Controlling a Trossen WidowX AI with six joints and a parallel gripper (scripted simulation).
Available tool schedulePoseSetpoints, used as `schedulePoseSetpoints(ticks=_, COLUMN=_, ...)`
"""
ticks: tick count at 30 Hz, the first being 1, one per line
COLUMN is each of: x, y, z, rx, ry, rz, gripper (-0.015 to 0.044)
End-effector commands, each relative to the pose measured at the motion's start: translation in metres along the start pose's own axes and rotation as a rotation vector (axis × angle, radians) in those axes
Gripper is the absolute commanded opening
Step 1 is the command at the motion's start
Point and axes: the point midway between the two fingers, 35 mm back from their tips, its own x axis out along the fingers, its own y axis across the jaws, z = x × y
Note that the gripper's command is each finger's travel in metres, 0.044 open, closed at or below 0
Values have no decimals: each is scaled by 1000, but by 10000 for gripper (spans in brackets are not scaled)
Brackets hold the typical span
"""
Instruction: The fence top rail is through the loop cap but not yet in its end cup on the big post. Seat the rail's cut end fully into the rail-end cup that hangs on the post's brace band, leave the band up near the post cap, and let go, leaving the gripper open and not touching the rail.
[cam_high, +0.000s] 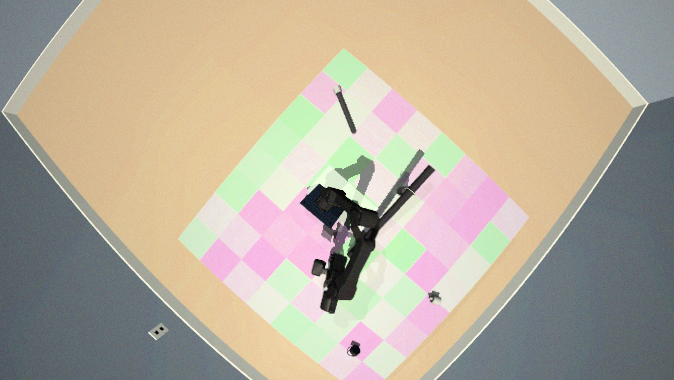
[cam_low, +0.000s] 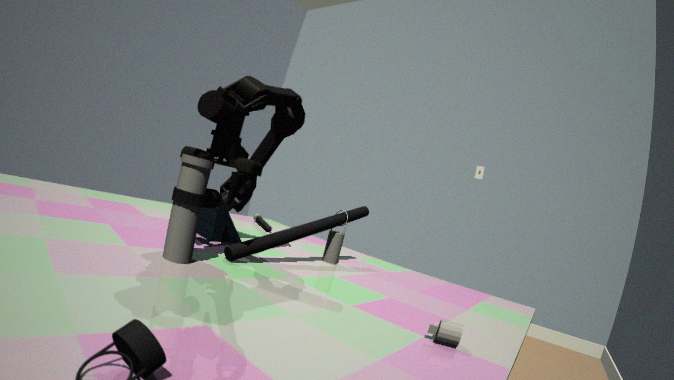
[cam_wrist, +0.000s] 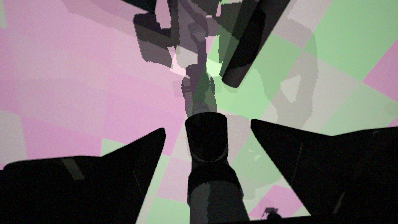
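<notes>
The big grey post (cam_low: 181, 230) (cam_wrist: 215, 205) stands at the left with a dark brace band (cam_low: 186, 197) some way below its cap. I cannot make out the rail-end cup. The dark top rail (cam_low: 295, 233) (cam_high: 407, 191) slopes through the wire loop on the small post (cam_low: 333, 247). Its low cut end (cam_low: 231, 252) (cam_wrist: 248, 47) rests on the floor beside the big post's foot, apart from the band. My gripper (cam_low: 212, 158) (cam_wrist: 207, 127) is open and empty, with one finger on each side of the big post's top.
A short dark rod (cam_high: 346, 110) (cam_low: 263, 223) lies behind the rail. A small grey cylinder (cam_high: 434, 297) (cam_low: 447, 332) lies at the mat's right edge. A black round part with cables (cam_high: 354, 349) (cam_low: 137, 347) lies at the front. A dark blue block (cam_low: 217, 227) stands behind the post.
</notes>
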Motion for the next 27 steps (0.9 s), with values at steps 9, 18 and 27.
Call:
schedulePoseSetpoints(ticks=9, x=20, y=-1, z=1, rx=-10, ry=-9, rz=10, gripper=440)
schedulePoseSetpoints(ticks=18, x=33, y=0, z=2, rx=-20, ry=-14, rz=21, gripper=440)
schedulePoseSetpoints(ticks=27, x=33, y=0, z=2, rx=-20, ry=-14, rz=21, gripper=204)
